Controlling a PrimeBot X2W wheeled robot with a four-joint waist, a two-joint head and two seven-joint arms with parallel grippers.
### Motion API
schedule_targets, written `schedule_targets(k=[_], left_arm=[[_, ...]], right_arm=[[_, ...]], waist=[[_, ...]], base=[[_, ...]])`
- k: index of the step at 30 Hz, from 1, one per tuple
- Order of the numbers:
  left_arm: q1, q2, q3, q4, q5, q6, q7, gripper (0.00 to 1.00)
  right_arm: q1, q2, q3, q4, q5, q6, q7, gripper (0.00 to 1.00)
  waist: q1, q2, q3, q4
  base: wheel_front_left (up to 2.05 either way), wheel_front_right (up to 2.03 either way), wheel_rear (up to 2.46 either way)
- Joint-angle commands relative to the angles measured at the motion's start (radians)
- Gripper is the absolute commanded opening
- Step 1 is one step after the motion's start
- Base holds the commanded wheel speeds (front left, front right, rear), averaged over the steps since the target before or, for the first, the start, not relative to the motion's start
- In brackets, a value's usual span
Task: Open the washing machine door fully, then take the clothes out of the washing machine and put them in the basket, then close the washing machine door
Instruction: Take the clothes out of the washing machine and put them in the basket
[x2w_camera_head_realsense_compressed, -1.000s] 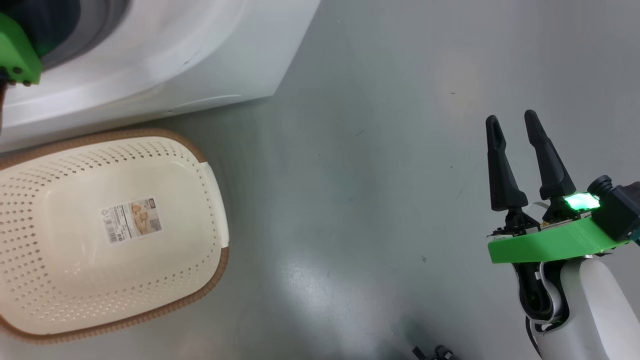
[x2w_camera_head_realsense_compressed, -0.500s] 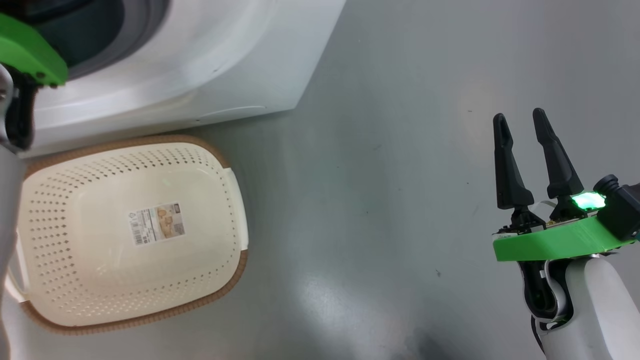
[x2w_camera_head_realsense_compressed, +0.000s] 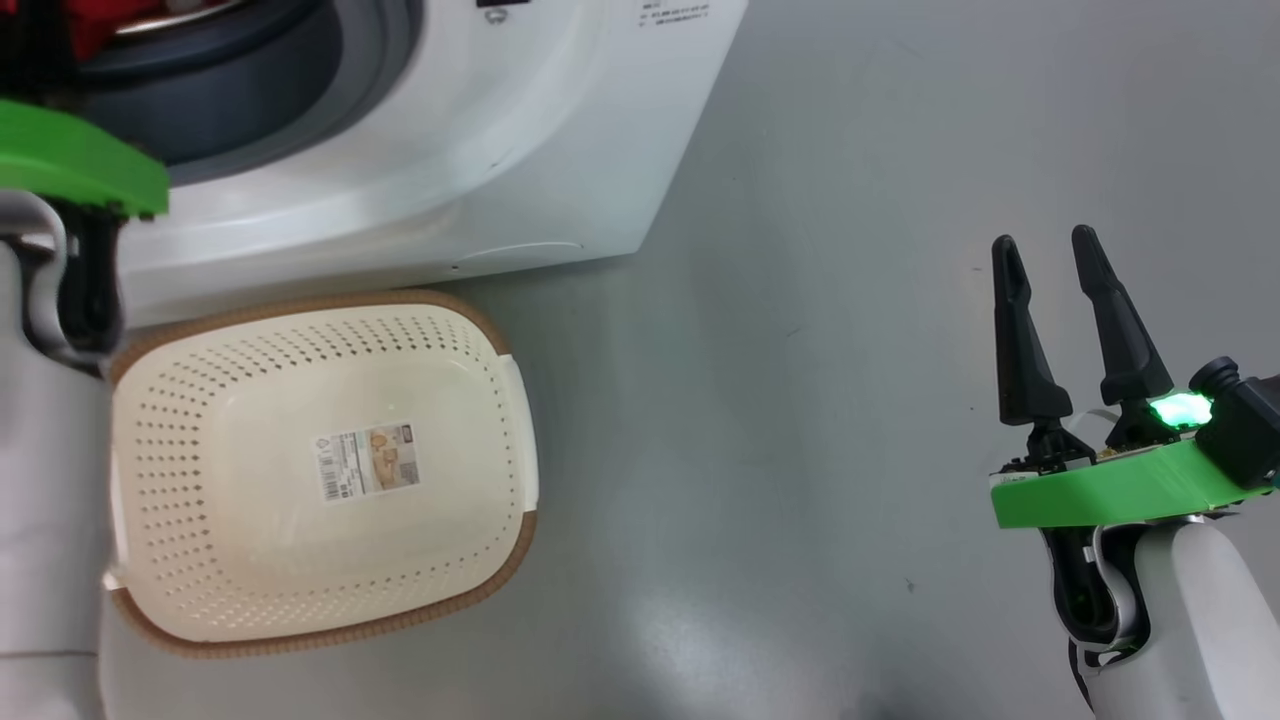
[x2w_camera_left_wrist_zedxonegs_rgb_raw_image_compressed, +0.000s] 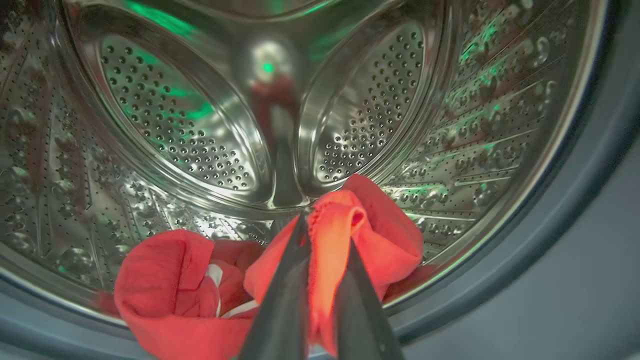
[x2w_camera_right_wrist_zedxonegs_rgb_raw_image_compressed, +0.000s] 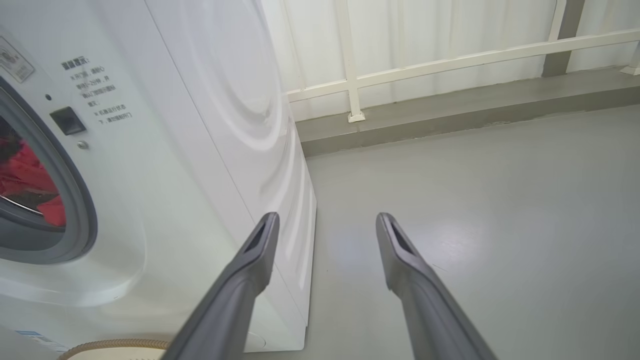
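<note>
Inside the perforated steel drum (x2w_camera_left_wrist_zedxonegs_rgb_raw_image_compressed: 210, 130) of the washing machine (x2w_camera_head_realsense_compressed: 480, 130), my left gripper (x2w_camera_left_wrist_zedxonegs_rgb_raw_image_compressed: 325, 232) is shut on a fold of the red clothes (x2w_camera_left_wrist_zedxonegs_rgb_raw_image_compressed: 385, 235). More red fabric with white trim (x2w_camera_left_wrist_zedxonegs_rgb_raw_image_compressed: 165, 285) lies bunched at the drum's front lip. In the head view my left arm's green wrist mount (x2w_camera_head_realsense_compressed: 70, 165) sits at the drum opening, where a bit of red clothes (x2w_camera_head_realsense_compressed: 100, 20) shows. The cream basket (x2w_camera_head_realsense_compressed: 300, 303) stands on the floor just in front of the machine. My right gripper (x2w_camera_head_realsense_compressed: 1045, 242) hangs open over bare floor, far right. The washing machine door is out of view.
The right wrist view looks along my right gripper (x2w_camera_right_wrist_zedxonegs_rgb_raw_image_compressed: 326, 220), its fingers spread, past the machine's white side (x2w_camera_right_wrist_zedxonegs_rgb_raw_image_compressed: 225, 125) to a grey floor (x2w_camera_right_wrist_zedxonegs_rgb_raw_image_compressed: 475, 200) and a white railing (x2w_camera_right_wrist_zedxonegs_rgb_raw_image_compressed: 450, 60) along a raised kerb. The basket's brown rim (x2w_camera_right_wrist_zedxonegs_rgb_raw_image_compressed: 115, 344) shows at the bottom.
The head camera has moved, so the machine and basket sit further right and lower in the picture, and more of the drum opening shows. My right gripper stays open.
</note>
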Motion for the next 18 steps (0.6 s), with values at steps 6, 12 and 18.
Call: schedule_targets(k=[6,12,18], left_arm=[[0.133,-0.027,0.146,-0.196,0.084,-0.023,-0.012,0.00],[0.247,-0.089,0.203,-0.370,0.123,-0.027,-0.012,0.00],[0.344,-0.123,0.222,-0.559,0.116,-0.028,-0.012,0.00]], right_arm=[[0.039,0.000,-0.001,-0.021,-0.023,0.007,-0.006,1.00],[0.046,0.000,-0.007,-0.027,-0.030,0.007,-0.006,1.00],[0.051,0.000,-0.011,-0.033,-0.036,0.007,-0.006,1.00]], waist=[[0.0000,0.0000,-0.027,0.030],[0.0000,0.0000,-0.030,0.047],[0.0000,0.0000,-0.025,0.059]], base=[[0.00,0.00,0.00],[0.00,0.00,0.00],[0.00,0.00,0.00]])
